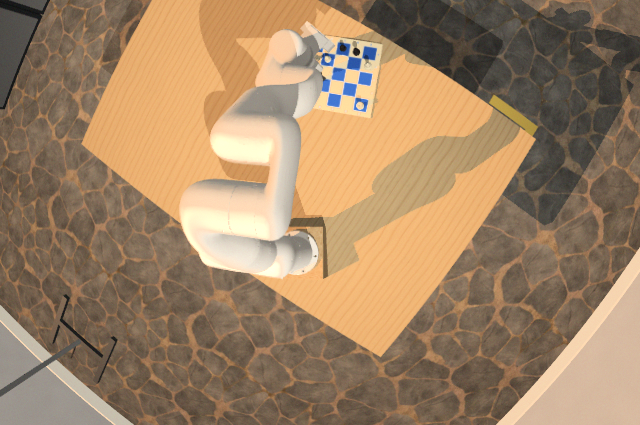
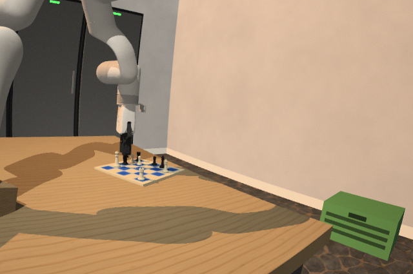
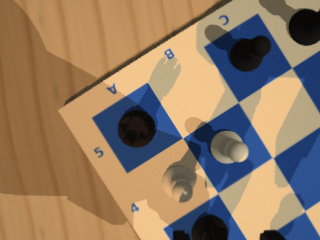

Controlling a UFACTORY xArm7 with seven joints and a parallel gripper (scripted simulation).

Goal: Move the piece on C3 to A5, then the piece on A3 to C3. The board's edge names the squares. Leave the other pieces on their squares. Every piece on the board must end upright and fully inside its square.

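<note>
My gripper (image 2: 125, 154) (image 3: 226, 236) is open and empty. It points down over the A side of the board, its fingertips low at the black piece (image 2: 124, 160) (image 3: 210, 229) on A3, which stands nearer the left finger in the wrist view. The black rook (image 2: 138, 155) (image 3: 136, 129) stands upright on A5, inside the blue square. Square C3 (image 1: 338, 73) is bare. In the top view the arm hides column A.
A white piece (image 3: 179, 182) stands on A4 and a white pawn (image 1: 327, 59) (image 3: 229, 147) on B4. Black pieces (image 1: 342, 48) (image 1: 356, 51) stand on C5 and D5. A tall white piece (image 2: 116, 160) stands left of the gripper in the exterior view. A white rook (image 2: 141, 174) stands on E1.
</note>
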